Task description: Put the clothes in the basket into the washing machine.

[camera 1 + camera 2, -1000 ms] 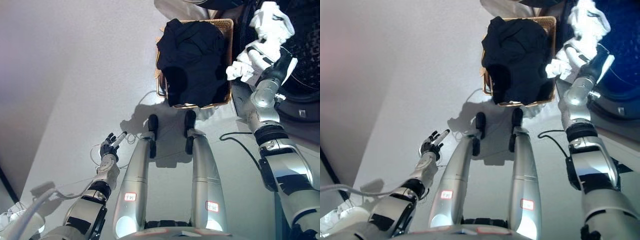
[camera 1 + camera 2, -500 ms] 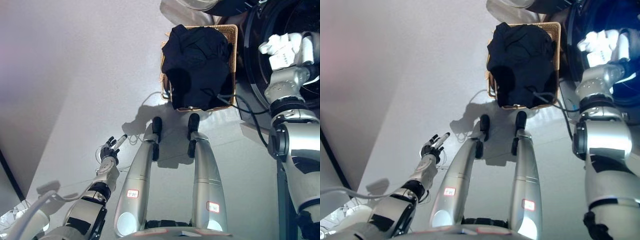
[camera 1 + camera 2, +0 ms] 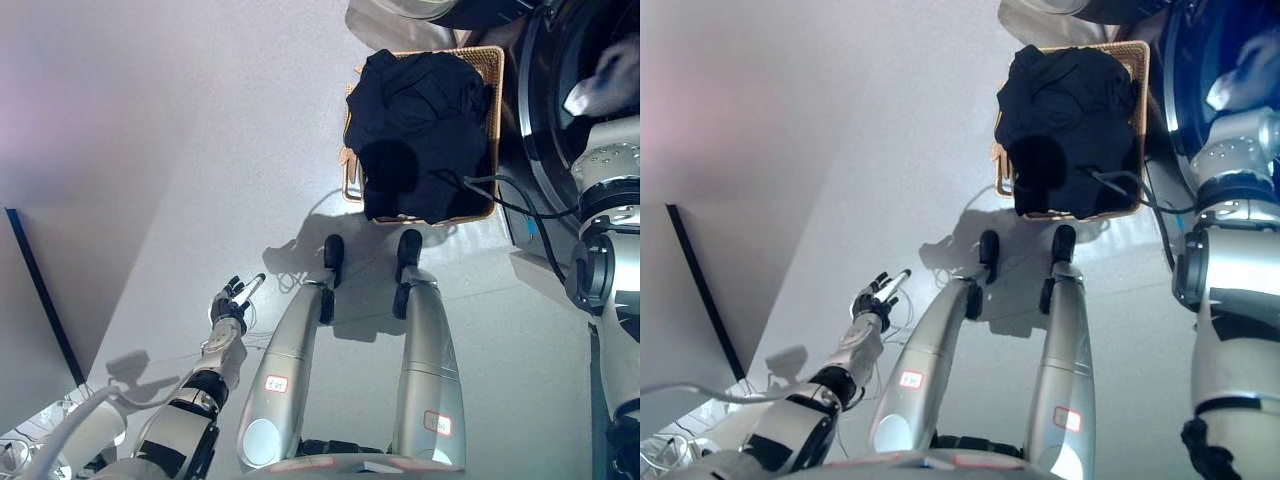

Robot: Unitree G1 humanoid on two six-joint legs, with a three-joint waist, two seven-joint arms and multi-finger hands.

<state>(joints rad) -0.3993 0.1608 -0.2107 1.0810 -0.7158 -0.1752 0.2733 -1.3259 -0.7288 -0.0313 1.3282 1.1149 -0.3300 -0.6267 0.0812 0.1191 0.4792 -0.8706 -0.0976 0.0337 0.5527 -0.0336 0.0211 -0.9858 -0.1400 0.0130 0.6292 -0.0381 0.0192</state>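
Right arm reaches up and to the right into the washer (image 3: pixel 560 120) opening at the top right. A pale blur sits at its far end (image 3: pixel 608 85) — it could be the right hand, a white garment, or both. Cannot tell how the fingers stand, nor whether they hold anything.

Basket (image 3: pixel 492 70) stands on the floor just left of the washer's dark door ring, touching or nearly so. It is heaped with dark clothes (image 3: pixel 420 130) that rise above the rim and hide most of the wicker; only the right wall, the top corner and a strip of the left and lower edges show.

Key relation: the clothes lie to the left of and below the right arm's end. The two hands are about equally far from them. The heap's long axis runs away from the robot, along the basket's length.

Left hand (image 3: pixel 232 298) is low on the left over bare floor, well apart from the basket, fingers straight and spread, holding nothing — idle.

Hidden or unclear:
- drum interior cut off by the view's edge
- whether more items lie under the dark heap
- a pale mass above the basket, cut off at the top edge, not identifiable
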